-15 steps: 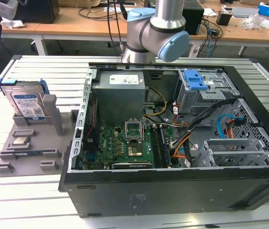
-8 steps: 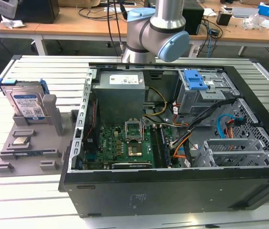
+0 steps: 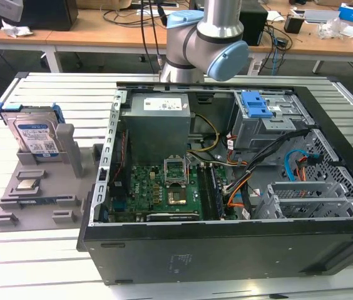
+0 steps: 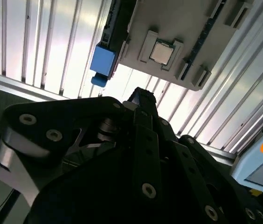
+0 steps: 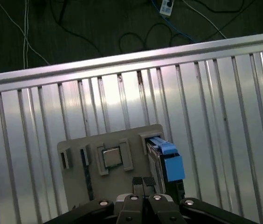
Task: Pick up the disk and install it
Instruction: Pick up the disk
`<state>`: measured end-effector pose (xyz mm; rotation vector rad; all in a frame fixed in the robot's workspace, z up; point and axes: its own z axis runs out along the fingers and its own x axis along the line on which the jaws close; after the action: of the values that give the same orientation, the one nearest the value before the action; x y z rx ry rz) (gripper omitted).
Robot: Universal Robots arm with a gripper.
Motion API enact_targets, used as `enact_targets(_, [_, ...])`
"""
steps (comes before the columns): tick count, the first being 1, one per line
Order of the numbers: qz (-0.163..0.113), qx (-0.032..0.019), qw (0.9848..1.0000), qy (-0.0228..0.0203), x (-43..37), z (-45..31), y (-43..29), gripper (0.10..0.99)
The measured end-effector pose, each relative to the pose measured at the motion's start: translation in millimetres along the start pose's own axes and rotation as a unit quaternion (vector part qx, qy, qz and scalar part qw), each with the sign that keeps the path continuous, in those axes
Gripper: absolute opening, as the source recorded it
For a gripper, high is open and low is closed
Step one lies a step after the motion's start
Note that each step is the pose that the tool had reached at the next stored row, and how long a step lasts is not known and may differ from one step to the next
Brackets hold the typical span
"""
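**While one disk [image 3: 35, 139] stood in its holder [image 3: 67, 150], one gripper [image 5: 143, 183] hung closed**

Where the exterior view took in the slatted table [image 3: 39, 262], the single disk stood on edge in the grey holder at the exterior view's left, beside one open computer case [image 3: 226, 250]. One processor chip [image 3: 27, 184] lay before it. The arm [image 3: 208, 37] was cut off at the frame's top. In the first wrist view the gripper's fingertips met on nothing, and the disk showed edge-on with its label hidden. In the second wrist view the gripper's dark body lay clear of the holder.
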<state>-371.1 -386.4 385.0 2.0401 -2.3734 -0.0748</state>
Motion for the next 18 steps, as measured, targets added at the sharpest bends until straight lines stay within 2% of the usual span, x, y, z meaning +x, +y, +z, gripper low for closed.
enact_targets(4, [-0.023,-0.0005,0.9997,0.0010,0.0,0.0,0.0,0.106])
enact_targets(6, [-0.043,-0.0010,0.9991,0.0019,0.0,0.0,0.0,0.106])
enact_targets(10, [-0.078,-0.0018,0.9969,0.0034,0.0,0.0,0.0,0.106])
enact_targets(14, [-0.101,-0.0023,0.9949,0.0044,0.0,0.0,0.0,0.106])
enact_targets(18, [-0.130,-0.0030,0.9915,0.0056,0.0,0.0,0.0,0.106])
